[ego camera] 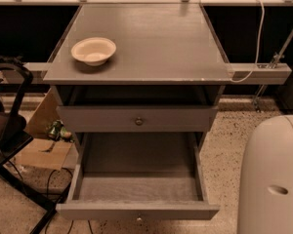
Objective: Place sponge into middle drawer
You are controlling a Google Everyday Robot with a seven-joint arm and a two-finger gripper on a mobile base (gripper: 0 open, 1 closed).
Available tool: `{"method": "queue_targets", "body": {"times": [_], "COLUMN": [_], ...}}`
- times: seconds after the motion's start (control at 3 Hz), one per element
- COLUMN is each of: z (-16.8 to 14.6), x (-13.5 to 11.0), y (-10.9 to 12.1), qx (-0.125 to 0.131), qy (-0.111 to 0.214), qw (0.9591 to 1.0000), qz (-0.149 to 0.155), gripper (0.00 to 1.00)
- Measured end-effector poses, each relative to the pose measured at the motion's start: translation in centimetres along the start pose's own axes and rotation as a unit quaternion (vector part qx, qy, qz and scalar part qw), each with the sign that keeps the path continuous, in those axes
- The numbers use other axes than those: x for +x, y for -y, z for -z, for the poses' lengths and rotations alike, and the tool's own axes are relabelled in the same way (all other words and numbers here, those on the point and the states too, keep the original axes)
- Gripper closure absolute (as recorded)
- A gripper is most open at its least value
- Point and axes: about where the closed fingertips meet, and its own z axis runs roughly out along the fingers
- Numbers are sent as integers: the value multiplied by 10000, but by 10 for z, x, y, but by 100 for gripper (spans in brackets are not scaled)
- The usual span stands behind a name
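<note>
The middle drawer (136, 209) is the lower of the cabinet's two knobbed drawers. It is pulled wide open and its grey wood-grain floor (136, 186) is bare. The sponge is out of view: it is not in the drawer or on the cabinet top. My gripper is not in view. Only a bulky white part of my arm (273, 179) shows at the lower right, beside the cabinet.
A cream round bowl (93, 50) stands on the grey cabinet top (151, 43) at its left. The upper drawer (136, 118) is partly open. A black chair (10, 130) and cardboard (41, 152) lie left of the cabinet. A white cable (256, 38) hangs at the right.
</note>
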Motion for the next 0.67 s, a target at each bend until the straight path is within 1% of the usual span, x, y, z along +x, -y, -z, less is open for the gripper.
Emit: {"method": "queue_targets", "body": {"times": [0.33, 0.67], "z": [35, 58], "x": [34, 82], "y": [-8, -16], "qx": [-126, -131], "qy": [14, -20], "qw": [9998, 9999], "qz": [158, 19], "gripper": [100, 100]}}
